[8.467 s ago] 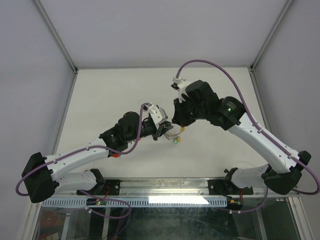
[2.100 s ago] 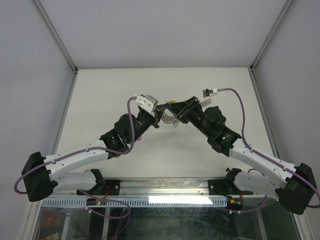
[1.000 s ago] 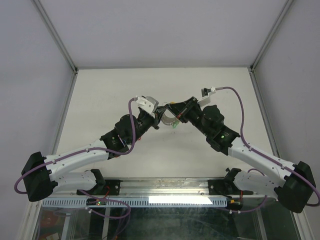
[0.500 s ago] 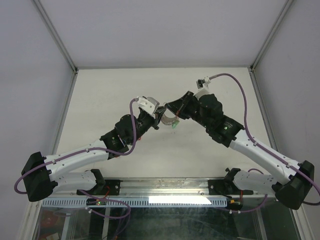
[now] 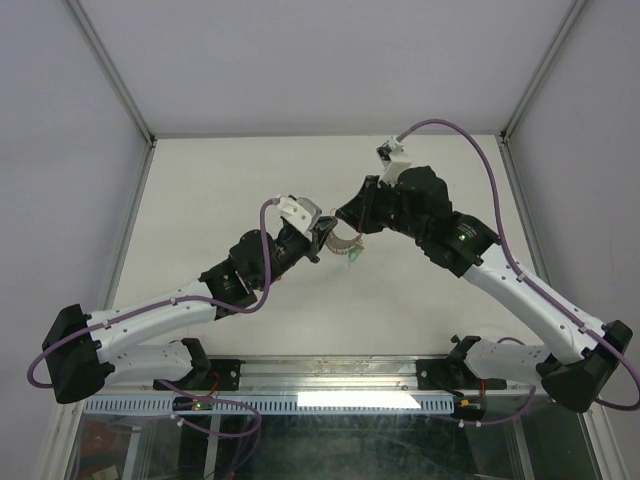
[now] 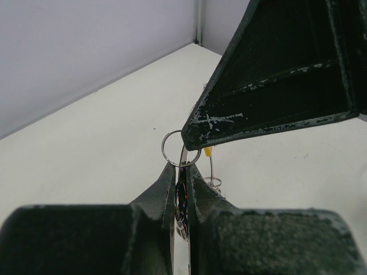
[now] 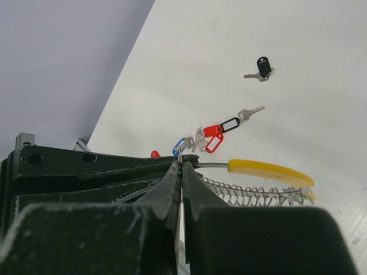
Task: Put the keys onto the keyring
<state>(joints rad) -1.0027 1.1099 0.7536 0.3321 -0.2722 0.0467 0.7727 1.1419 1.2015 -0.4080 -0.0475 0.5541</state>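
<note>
Silver wire keyring [image 6: 180, 148], thin and round, held up off the desk [image 7: 241, 40] where the two arms meet. Left fingers [image 6: 162, 192] pressed together on its lower edge; right fingers [image 7: 163, 192] closed tight, seemingly pinching the wire from the far side. Matt black, scuffed finger faces. Keys [image 7: 209, 133] with glossy red and blue plastic tags loose in a cluster on the white desk, a black-tagged key [image 7: 262, 67] well apart. Judged early: ring secured, these keys yet to be threaded. Beside the ring, a curved yellow strip [image 7: 269, 169] over a coiled spring [image 7: 252, 195].
</note>
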